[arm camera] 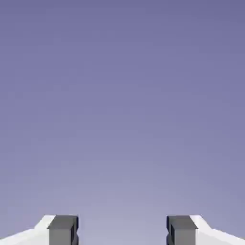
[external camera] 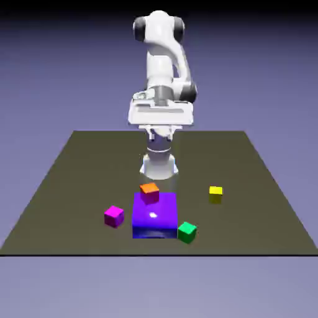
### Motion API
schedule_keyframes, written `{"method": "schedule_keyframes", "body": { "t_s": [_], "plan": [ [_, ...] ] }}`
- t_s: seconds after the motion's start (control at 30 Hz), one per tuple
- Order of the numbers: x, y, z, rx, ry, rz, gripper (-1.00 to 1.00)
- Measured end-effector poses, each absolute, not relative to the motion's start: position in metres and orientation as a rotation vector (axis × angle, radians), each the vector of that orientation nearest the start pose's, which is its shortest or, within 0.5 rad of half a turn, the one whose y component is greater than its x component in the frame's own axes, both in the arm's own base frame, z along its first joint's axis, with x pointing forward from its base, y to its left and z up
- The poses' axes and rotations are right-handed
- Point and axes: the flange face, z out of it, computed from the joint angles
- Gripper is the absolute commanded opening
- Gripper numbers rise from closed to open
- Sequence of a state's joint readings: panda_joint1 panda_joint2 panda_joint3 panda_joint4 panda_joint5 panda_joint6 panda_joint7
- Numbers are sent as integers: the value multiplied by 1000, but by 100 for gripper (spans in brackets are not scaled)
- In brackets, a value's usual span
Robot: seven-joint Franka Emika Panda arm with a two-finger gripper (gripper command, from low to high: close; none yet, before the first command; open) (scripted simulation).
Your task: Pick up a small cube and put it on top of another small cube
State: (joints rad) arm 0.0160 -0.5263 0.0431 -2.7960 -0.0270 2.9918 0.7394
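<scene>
The flat dark olive table (external camera: 248, 239) lies before a plain blue-violet backdrop (external camera: 49, 74); the white two-finger gripper (external camera: 161, 136) is open wide, holding nothing.

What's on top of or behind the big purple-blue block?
An orange-red cube shows at the far edge of the big purple-blue block. It rests on top, not behind; its lower part covers some of the block's top face.

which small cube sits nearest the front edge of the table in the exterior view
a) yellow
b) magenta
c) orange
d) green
d, since the green cube sits lower in the exterior view than the magenta cube, the yellow cube and the orange cube, closest to the table's front edge
</scene>
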Motion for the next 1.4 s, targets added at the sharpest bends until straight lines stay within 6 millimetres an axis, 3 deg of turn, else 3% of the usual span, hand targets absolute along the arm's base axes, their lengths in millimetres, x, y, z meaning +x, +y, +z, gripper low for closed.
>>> {"method": "schedule_keyframes", "body": {
  "t_s": [0.13,0.3,0.43,0.5,0.53,0.7,0.77,0.93,0.97,1.03,1.2,1.27,1.4],
  "plan": [
    [403,92,382,-2900,606,-712,0],
    [384,169,306,-3201,198,-360,0],
    [345,229,252,-3352,-216,-82,0],
    [330,242,229,-3401,-367,58,0],
    [311,262,219,-3410,-520,114,0],
    [249,307,180,-3400,-1038,394,0],
    [242,311,177,-3391,-1093,417,0],
    [239,289,117,-3392,-1093,416,0],
    [238,287,113,-3391,-1093,417,-100],
    [238,287,113,-3391,-1093,418,-100],
    [242,310,173,-3390,-1091,420,-100],
    [273,286,182,-3479,-753,469,-100],
    [334,218,201,-3525,64,568,-100]
  ]
}}
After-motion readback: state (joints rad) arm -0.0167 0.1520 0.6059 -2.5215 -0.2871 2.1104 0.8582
